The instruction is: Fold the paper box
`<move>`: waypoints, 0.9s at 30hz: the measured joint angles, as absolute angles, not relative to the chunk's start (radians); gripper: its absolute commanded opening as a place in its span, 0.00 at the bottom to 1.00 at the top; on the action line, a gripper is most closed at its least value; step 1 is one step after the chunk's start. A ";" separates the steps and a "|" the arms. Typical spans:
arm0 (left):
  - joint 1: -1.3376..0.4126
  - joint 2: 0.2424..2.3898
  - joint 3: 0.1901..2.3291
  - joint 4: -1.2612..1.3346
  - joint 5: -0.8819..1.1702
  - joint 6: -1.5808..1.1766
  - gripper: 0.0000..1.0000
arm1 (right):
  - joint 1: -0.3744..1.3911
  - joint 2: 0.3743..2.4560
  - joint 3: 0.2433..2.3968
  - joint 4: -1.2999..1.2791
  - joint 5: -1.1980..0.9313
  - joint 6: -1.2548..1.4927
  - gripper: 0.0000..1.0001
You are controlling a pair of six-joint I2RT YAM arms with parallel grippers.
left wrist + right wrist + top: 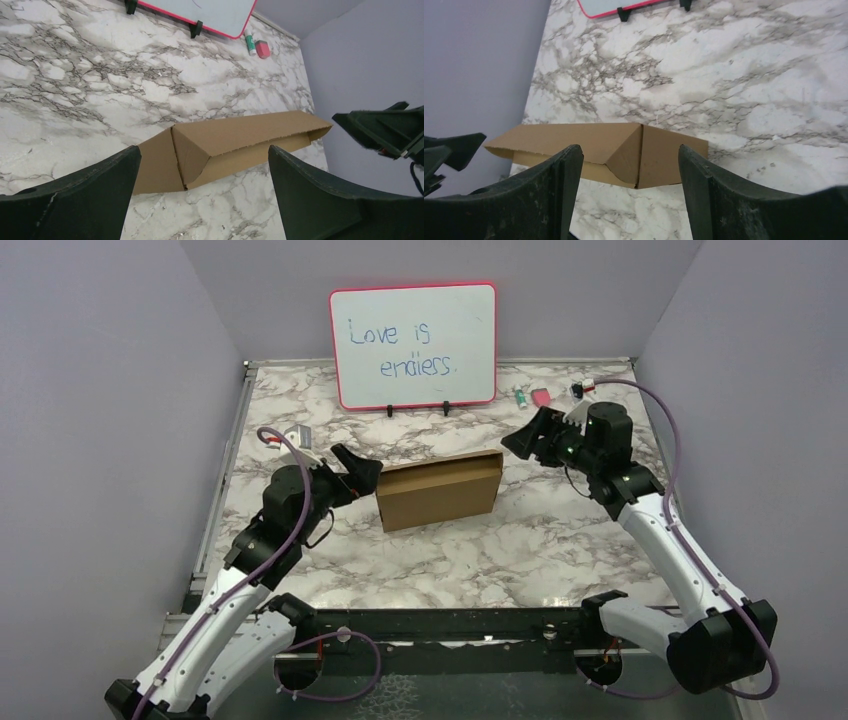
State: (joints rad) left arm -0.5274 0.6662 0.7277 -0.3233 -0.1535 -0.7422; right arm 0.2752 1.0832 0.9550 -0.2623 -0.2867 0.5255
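Left hand [362,468] and right hand [521,437] flank the paper box [440,490], spread wide.

a pink-framed whiteboard [413,345] stands at the back of the marble table [560,540], a pink block [540,397] beside it.

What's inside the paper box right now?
Not visible. The paper box shows only outer cardboard faces and folded end flaps in all views; its interior is covered.
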 measured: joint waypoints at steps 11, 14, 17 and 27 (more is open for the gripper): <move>-0.302 0.736 0.588 -0.166 0.034 -0.875 0.85 | 0.228 1.149 0.873 -0.137 -0.456 0.622 0.67; -0.271 0.744 0.558 -0.147 0.092 -0.904 0.82 | 0.227 1.169 0.860 -0.114 -0.482 0.632 0.64; -0.270 0.745 0.552 -0.123 0.138 -0.921 0.79 | 0.227 1.174 0.849 -0.089 -0.502 0.636 0.61; -0.270 0.763 0.496 -0.051 0.258 -0.951 0.69 | 0.221 1.171 0.736 0.014 -0.567 0.653 0.54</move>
